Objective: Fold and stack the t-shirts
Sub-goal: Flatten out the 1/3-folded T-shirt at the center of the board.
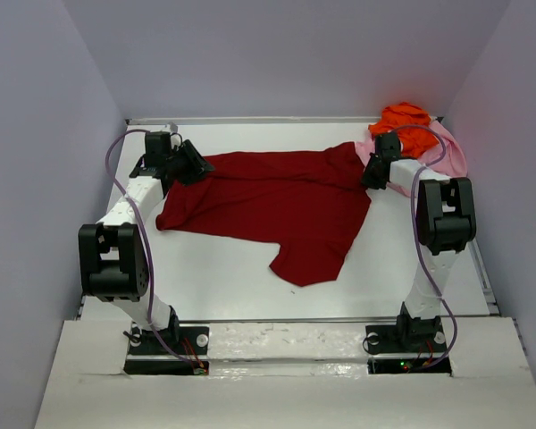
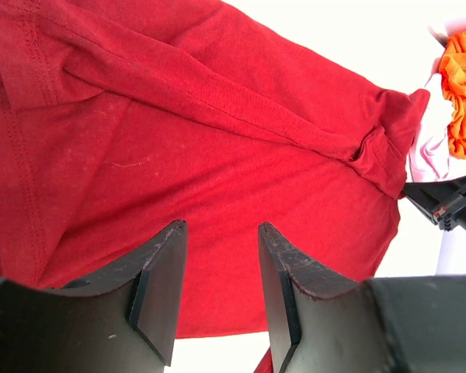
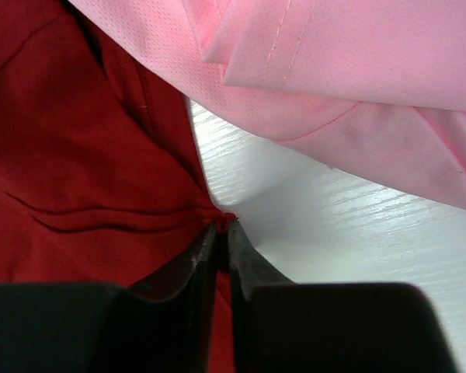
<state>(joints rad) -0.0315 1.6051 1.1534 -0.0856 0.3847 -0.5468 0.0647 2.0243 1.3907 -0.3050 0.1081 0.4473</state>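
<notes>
White table (image 1: 232, 277), right hand (image 3: 221, 227) pinching red shirt (image 1: 277, 201), left hand (image 2: 221, 229) wide, pink shirt (image 3: 357, 78), orange shirt (image 1: 406, 116) beside.

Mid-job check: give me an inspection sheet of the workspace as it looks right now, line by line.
Surface: white table, bare where no cloth lies.
Job's things: dark red t-shirt spread out flat and rumpled, not yet folded; orange t-shirt bunched on the pink t-shirt at the far right corner.
Clutter: nothing seen.
Grippers: left gripper jaws apart, over the red shirt's left end; right gripper pinched on the red shirt's right edge, beside the pink one.
Cables: purple cables loop along both arms, clear of the cloth.
Surroundings: plain pale walls on three sides.
</notes>
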